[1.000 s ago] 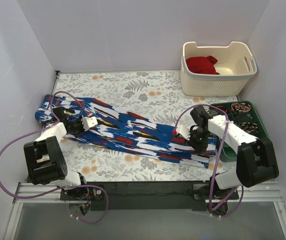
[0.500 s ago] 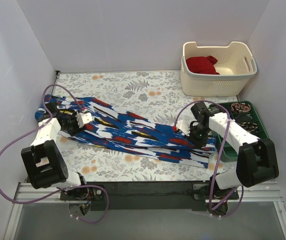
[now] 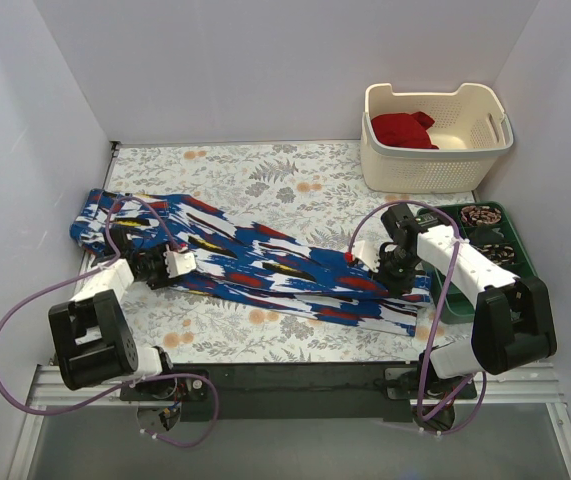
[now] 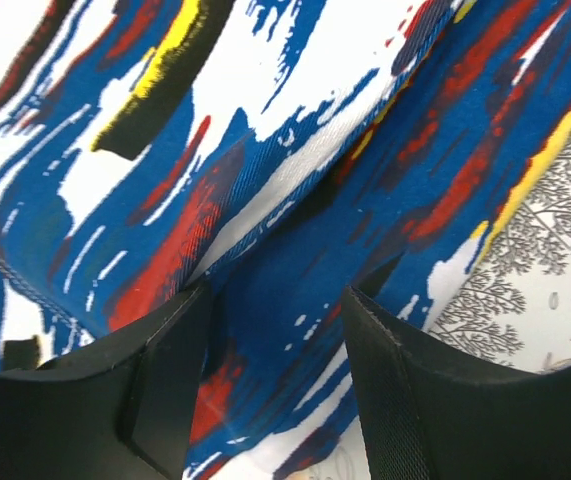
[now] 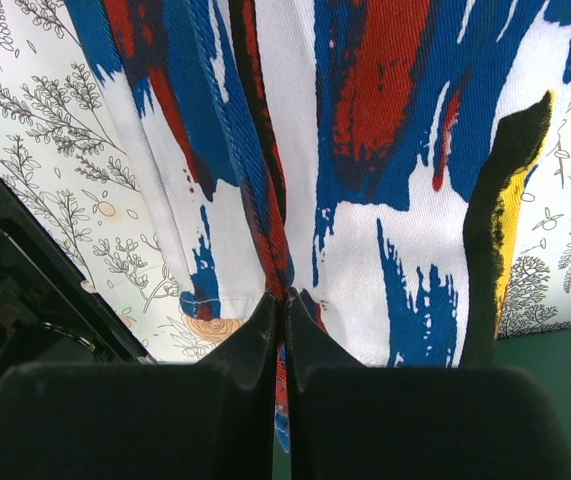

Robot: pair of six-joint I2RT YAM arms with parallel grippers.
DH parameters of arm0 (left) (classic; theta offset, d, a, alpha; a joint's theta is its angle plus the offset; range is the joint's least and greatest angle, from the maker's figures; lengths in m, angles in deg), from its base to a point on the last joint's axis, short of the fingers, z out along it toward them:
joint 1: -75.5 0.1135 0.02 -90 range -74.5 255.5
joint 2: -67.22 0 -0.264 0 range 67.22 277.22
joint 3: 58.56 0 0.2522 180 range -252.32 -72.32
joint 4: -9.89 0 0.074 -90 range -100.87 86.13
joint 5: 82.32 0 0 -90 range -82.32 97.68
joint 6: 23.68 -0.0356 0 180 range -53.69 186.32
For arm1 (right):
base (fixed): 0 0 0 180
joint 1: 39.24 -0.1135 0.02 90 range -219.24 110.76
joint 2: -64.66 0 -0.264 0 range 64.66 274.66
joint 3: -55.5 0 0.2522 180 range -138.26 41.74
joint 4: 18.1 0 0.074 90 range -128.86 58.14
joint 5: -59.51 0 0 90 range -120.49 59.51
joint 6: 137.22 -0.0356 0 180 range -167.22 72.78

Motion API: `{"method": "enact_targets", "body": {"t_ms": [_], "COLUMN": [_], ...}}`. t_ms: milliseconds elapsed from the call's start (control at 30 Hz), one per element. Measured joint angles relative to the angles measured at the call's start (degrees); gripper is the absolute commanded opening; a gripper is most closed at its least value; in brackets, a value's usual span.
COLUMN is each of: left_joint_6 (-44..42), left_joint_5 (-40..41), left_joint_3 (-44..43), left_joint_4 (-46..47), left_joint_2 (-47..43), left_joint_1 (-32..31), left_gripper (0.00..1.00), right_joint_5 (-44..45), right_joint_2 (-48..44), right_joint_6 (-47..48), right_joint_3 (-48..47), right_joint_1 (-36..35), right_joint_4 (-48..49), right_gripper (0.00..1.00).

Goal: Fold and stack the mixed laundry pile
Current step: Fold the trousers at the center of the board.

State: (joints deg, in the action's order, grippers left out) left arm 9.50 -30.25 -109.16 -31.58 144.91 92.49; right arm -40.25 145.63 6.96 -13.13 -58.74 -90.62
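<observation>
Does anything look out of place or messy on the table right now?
The blue printed garment lies askew, stretched diagonally across the table, its layers overlapping unevenly. The red garment sits bunched in the basket, apart from it. Nothing looks spilled or damaged.

No lettering, label, brand or number can be read, even on the blue garment (image 3: pixel 265 262).

Both wrist views crop the blue printed garment (image 4: pixel 295 150); the basket wall (image 3: pixel 415 172) hides the deep red garment's (image 3: pixel 402 128) lower part.
</observation>
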Motion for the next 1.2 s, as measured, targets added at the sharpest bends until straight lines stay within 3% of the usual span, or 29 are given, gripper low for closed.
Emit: {"method": "enact_targets", "body": {"t_ms": [100,267,300,467,733,867,900,1000,1200], "left_joint_6": [-0.7,-2.4,-2.6,-4.8,-10.4,-10.7,-10.4,-9.0,-2.7], "left_joint_5": [-0.5,-0.8,-1.0,-2.2,-3.1,-2.3,-2.3,-2.0,-2.0], "left_joint_3": [1.3,2.8,3.1,3.7,6.4,6.5,6.5,6.1,-0.7], "left_joint_4": [3.1,6.1,6.5,6.5,7.5,9.4,9.7,10.3,7.8], "left_joint_2": [-1.0,-1.4,-1.7,-5.3,-4.7,-1.7,-1.4,-0.7,0.8], "left_joint_1": [-0.1,-0.6,-0.6,-0.7,-0.8,-0.8,-0.9,-0.9,-1.0], "left_gripper": [0.49,0.33,0.33,0.51,0.50,0.31,0.19,0.01,0.00], "right_joint_5": [0.0,0.0,0.0,0.0,0.2,0.2,0.2,0.2,-0.1], "right_joint_2": [0.0,0.0,0.0,0.0,0.0,0.0,0.0,0.0,0.2], "right_joint_6": [0.0,0.0,0.0,0.0,0.0,0.0,0.0,0.0,-0.1], "right_joint_3": [0.0,0.0,0.0,0.0,-0.1,-0.1,-0.1,-0.1,-1.7], "right_joint_1": [0.0,0.0,0.0,0.0,0.0,0.0,0.0,0.0,0.0], "right_joint_4": [-0.1,-0.1,-0.1,-0.3,-0.3,-0.3,-0.3,-0.3,-1.3], "right_gripper": [0.01,0.01,0.01,0.01,0.01,0.01,0.01,0.01,0.01]}}
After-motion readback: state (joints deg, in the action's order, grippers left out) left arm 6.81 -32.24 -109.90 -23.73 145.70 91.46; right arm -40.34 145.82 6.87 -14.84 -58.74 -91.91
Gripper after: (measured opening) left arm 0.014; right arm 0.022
